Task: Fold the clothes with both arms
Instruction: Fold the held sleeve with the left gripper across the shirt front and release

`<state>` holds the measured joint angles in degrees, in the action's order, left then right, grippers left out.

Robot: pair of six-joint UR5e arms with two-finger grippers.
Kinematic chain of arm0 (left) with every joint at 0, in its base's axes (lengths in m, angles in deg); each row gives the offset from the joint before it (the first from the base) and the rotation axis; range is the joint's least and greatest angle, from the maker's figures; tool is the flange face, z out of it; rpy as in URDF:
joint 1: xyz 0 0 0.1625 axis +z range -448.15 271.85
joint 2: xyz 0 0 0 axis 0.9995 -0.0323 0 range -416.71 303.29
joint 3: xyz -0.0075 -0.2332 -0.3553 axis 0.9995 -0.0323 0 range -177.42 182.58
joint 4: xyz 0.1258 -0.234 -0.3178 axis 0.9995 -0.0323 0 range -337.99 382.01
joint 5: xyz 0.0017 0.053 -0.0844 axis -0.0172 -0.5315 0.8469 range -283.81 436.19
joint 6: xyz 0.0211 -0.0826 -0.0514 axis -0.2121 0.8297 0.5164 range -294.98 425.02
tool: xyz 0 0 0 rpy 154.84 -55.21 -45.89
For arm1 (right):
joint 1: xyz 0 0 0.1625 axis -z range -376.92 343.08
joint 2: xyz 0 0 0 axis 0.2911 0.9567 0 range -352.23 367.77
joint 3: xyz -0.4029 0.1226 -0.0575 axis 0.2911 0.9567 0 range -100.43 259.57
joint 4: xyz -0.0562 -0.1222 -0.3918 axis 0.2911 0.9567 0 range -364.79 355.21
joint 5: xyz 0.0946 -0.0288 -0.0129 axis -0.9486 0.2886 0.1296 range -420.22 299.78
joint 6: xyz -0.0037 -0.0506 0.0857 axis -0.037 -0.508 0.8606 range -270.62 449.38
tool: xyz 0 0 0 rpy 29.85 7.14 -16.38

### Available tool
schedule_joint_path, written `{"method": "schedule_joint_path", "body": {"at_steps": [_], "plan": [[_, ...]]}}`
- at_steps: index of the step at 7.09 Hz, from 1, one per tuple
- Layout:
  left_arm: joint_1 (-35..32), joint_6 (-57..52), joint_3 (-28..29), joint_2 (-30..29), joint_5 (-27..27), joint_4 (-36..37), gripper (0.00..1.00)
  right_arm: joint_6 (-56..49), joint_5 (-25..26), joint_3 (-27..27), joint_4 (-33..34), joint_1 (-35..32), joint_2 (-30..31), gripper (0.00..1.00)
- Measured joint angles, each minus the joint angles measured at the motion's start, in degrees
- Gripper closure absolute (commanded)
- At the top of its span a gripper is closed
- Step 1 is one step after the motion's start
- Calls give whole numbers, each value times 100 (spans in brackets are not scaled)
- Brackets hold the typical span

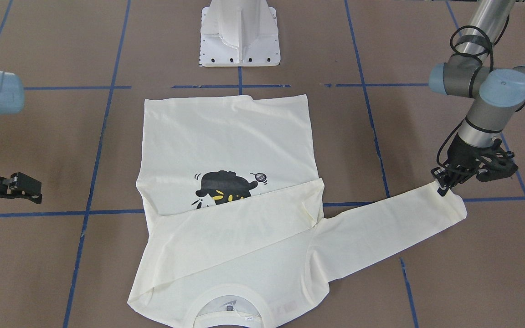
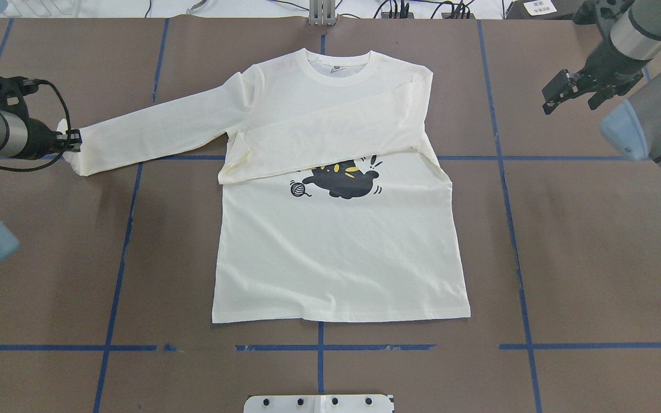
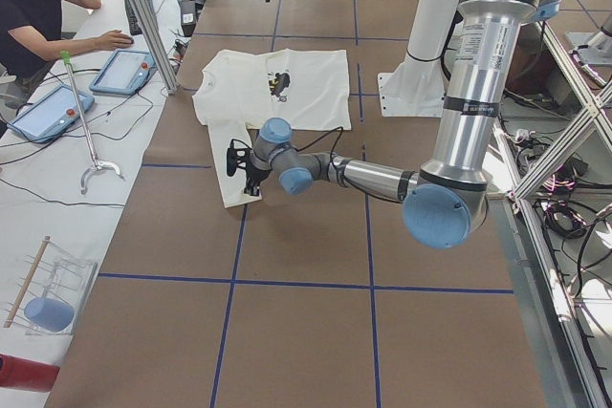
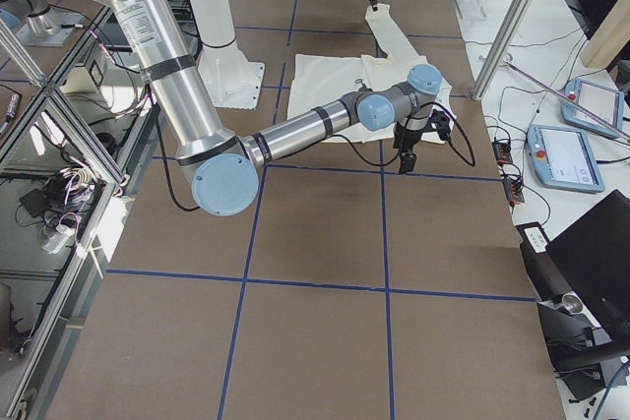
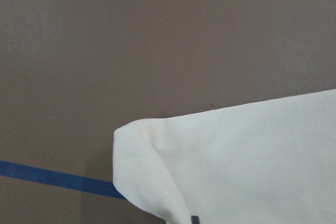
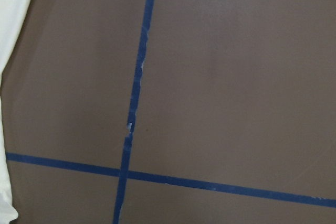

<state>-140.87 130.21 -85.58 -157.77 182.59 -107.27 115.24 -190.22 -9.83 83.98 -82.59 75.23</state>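
The cream long-sleeved T-shirt (image 2: 336,252) lies flat on the brown table, cat print (image 2: 342,180) facing up and collar at the far edge. One sleeve (image 2: 330,143) is folded across the chest and covers the top of the print. The other sleeve (image 2: 152,135) stretches out towards the robot's left. My left gripper (image 2: 72,140) is shut on that sleeve's cuff (image 1: 449,198), whose corner curls up in the left wrist view (image 5: 157,145). My right gripper (image 2: 557,92) hangs open and holds nothing, over bare table well to the right of the shirt.
The white pedestal base (image 1: 239,41) stands at the near table edge behind the shirt's hem. Blue tape lines (image 2: 319,347) grid the table. A person (image 3: 29,7) sits at a side bench with tablets beyond the far edge, behind aluminium posts (image 3: 143,16).
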Motion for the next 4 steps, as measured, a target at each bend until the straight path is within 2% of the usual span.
{"method": "schedule_joint_path", "body": {"at_steps": [2,4], "plan": [[3,11,-385,-1083,29,1210,100,-265,12,-290,-20,-164,547,0],[33,101,-515,-2416,425,2222,100,-387,22,-532,-294,-280,1148,0]]}}
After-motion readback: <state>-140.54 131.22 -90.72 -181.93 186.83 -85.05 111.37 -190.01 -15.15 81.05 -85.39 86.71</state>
